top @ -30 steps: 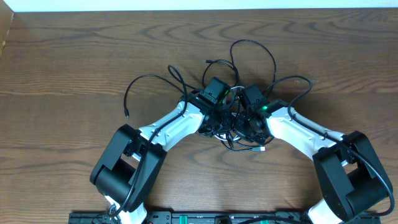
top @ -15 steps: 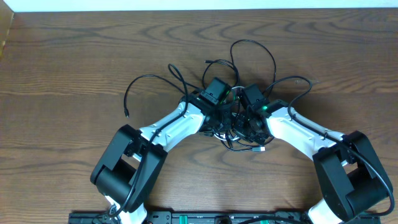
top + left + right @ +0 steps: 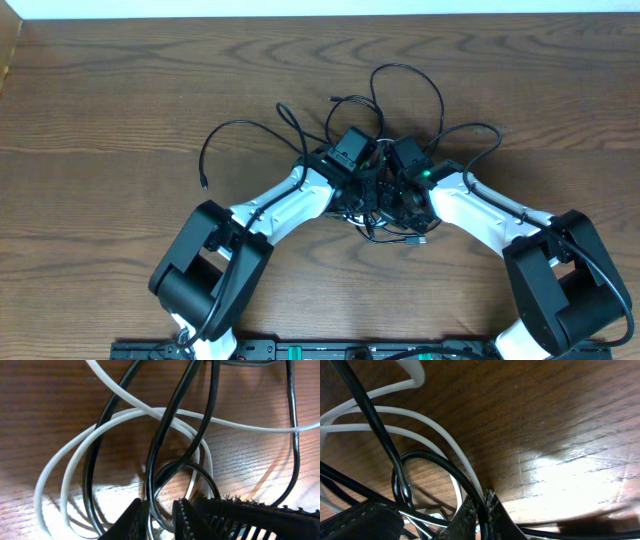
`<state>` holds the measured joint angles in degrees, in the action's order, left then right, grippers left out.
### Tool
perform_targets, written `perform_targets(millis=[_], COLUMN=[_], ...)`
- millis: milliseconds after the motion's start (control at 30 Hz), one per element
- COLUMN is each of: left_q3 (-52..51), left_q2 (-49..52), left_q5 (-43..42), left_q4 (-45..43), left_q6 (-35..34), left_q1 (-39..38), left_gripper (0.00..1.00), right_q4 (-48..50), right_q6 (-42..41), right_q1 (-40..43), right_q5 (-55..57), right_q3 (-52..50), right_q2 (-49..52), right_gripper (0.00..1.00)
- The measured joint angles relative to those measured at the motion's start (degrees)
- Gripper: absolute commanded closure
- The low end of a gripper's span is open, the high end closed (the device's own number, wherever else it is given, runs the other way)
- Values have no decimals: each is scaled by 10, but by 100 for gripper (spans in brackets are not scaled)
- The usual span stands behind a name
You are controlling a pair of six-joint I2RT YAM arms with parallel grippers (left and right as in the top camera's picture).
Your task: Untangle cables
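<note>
Overhead the arms hide the knot in the cables (image 3: 165,425); the arm bases get cropped at the bottom.

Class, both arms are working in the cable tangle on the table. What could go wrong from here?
1. The left claw is still part open and the right claw pinches a black cable in the same tangle. Pulling apart may tighten it rather than free it.
2. The white cable loops through the black ones, so it may be dragged along.
3. The claws sit close together and could collide.
</note>
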<state>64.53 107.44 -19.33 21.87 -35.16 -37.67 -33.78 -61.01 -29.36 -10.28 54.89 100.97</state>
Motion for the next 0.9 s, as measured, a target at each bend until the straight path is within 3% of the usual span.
perform_targets(millis=[900], left_q3=[2], left_q2=[12], left_q5=[-40], left_q4=[-1], left_q6=[-9], left_q1=[37], left_gripper=[82], right_q4=[-8], right_q6=[5], right_q1=[9], right_q5=[-9], right_q3=[0], right_q2=[0], right_gripper=[99])
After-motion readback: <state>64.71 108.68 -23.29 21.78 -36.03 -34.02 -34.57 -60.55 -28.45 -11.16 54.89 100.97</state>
